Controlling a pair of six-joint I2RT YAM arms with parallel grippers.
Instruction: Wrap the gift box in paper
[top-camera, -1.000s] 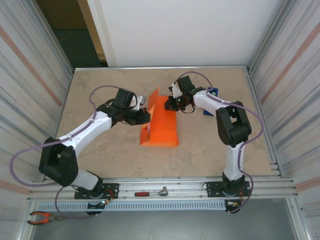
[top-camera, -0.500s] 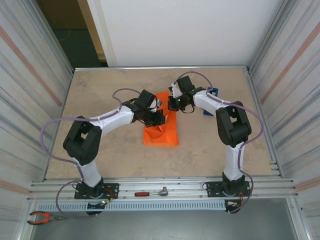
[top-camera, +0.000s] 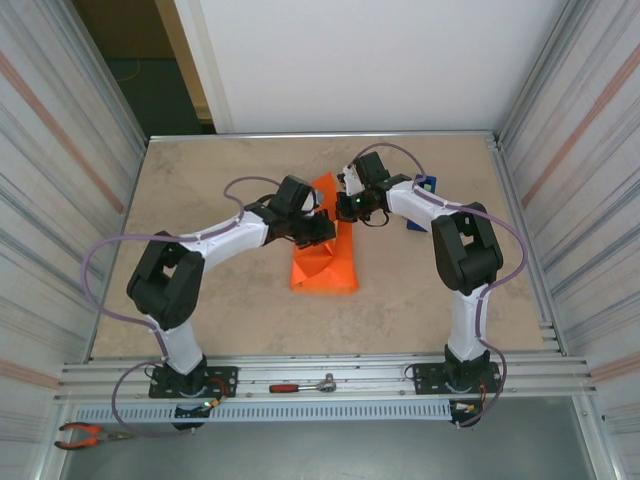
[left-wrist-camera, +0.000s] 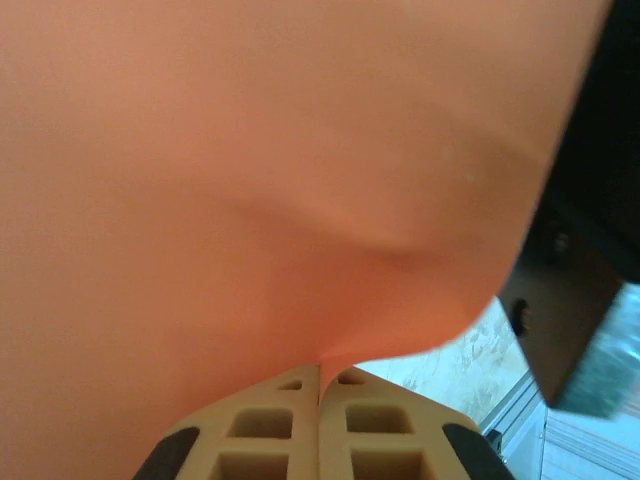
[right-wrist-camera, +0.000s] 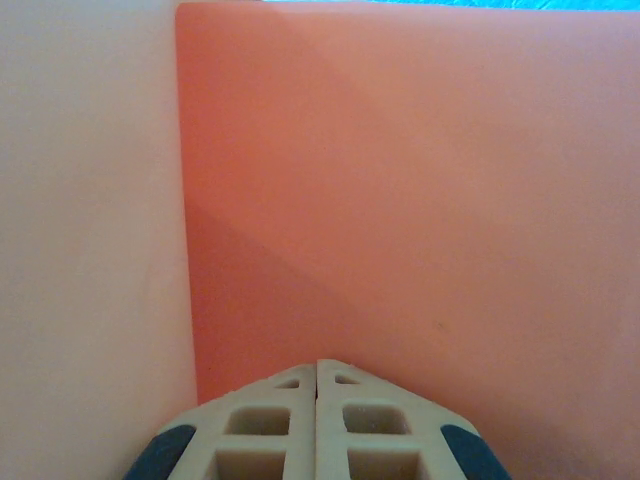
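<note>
Two tools, fingers pressed together: left tool (top-camera: 322, 230) pinching a fold of the paper (top-camera: 325, 265), right tool (top-camera: 345, 208) nosed against it, with the gift box (right-wrist-camera: 90, 200) inside the wrap at mid-tabletop (top-camera: 200, 180). Risk: a hard tug could tear the thin sheet or drag the light box, springing the fold. Surface is beige stone-look, with corrugated metal side walls and a white rear wall.

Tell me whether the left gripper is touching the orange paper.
Touching. In the left wrist view, the paper narrows to a fold that runs straight into the seam of the left gripper, which is shut on it with no gap.
</note>
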